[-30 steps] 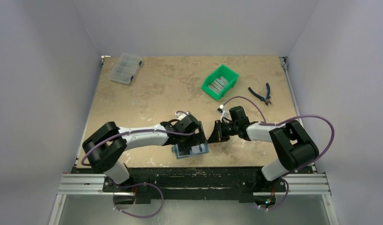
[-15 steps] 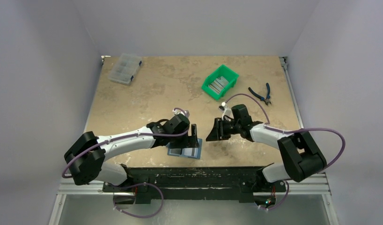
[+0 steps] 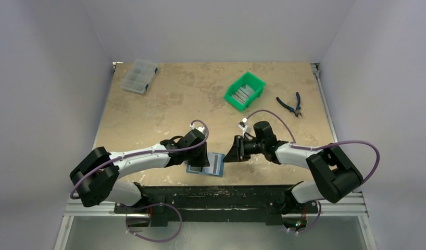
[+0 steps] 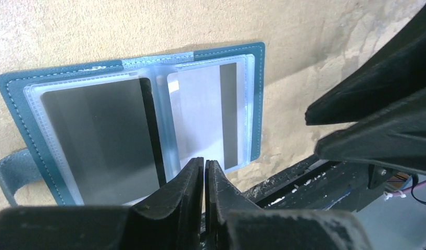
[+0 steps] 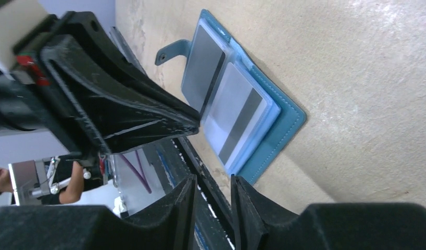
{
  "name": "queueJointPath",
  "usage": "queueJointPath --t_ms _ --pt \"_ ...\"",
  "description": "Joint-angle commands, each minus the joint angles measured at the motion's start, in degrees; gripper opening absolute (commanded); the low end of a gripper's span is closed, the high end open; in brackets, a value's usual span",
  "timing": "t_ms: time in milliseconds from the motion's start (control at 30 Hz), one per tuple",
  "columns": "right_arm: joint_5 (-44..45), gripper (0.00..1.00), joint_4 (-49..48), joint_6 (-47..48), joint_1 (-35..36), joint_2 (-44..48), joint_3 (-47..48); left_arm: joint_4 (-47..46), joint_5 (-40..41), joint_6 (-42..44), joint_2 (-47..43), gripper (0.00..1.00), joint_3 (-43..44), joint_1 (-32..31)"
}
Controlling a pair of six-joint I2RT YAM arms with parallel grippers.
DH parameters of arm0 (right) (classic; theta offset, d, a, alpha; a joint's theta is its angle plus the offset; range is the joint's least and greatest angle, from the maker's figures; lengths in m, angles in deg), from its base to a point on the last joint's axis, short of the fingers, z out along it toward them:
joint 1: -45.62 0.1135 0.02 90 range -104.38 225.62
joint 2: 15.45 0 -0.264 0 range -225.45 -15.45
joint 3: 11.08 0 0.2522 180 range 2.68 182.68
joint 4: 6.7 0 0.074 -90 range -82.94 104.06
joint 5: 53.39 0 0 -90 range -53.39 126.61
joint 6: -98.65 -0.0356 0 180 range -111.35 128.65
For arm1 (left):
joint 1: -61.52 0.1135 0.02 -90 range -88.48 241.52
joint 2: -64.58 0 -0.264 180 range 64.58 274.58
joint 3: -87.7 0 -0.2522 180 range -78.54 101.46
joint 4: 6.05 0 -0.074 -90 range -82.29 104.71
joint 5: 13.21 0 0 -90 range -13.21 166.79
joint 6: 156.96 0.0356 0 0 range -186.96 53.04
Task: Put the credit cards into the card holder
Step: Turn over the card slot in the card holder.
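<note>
Far to the left, at the table's (image 3: 169, 104) back corner, sits a clear box (image 3: 139, 76), well apart from the work. Nearer the front edge, the left gripper (image 3: 201, 160) points down at the holder (image 3: 215, 165). Its jaws are clenched, the two fingers (image 4: 185, 187) pressed together with only a hairline between them and nothing caught there. In its wrist view the tips hang over the near rim of the clear sleeves (image 4: 161, 104), about at the fold; whether they touch the plastic cannot be told.

The holder lies open and flat on the table, just beside the front edge, teal cover down. Two cards sit in the sleeves: a grey card (image 4: 96, 135) in one pocket and a white card (image 4: 198, 109) with a dark stripe in the other, side by side with the fold between them. The strap (image 4: 10, 172) sticks out on the grey card's side.

Just right of the holder hovers the right gripper (image 3: 228, 155), angled toward it. Its jaws stand slightly parted and grasp nothing; the table edge shows through the gap. It is near the holder but apart from it, and near the left gripper without touching it.

Farther right and back, a green bin (image 3: 258, 86) holds a stack (image 3: 241, 95) of grey cards, and pliers (image 3: 290, 104) lie on the table just right of it.
</note>
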State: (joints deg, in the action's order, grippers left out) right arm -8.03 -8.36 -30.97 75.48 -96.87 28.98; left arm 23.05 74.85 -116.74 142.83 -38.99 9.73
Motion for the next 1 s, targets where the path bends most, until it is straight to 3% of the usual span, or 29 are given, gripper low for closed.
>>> queueJointPath --t_ms 0,433,967 --pt "-2.00 0.38 -6.84 -4.03 0.95 -0.88 -0.13 -4.02 1.75 2.09 1.65 0.08 -0.86 0.29" --pt "-1.15 0.42 -14.35 -9.28 4.22 -6.18 -0.28 -5.82 4.15 0.73 3.12 0.00 -5.17 0.37" --pt "2.50 0.44 -11.65 -8.44 6.35 -10.76 2.20 -7.91 3.70 -0.59 1.20 0.00 -9.00 0.42"
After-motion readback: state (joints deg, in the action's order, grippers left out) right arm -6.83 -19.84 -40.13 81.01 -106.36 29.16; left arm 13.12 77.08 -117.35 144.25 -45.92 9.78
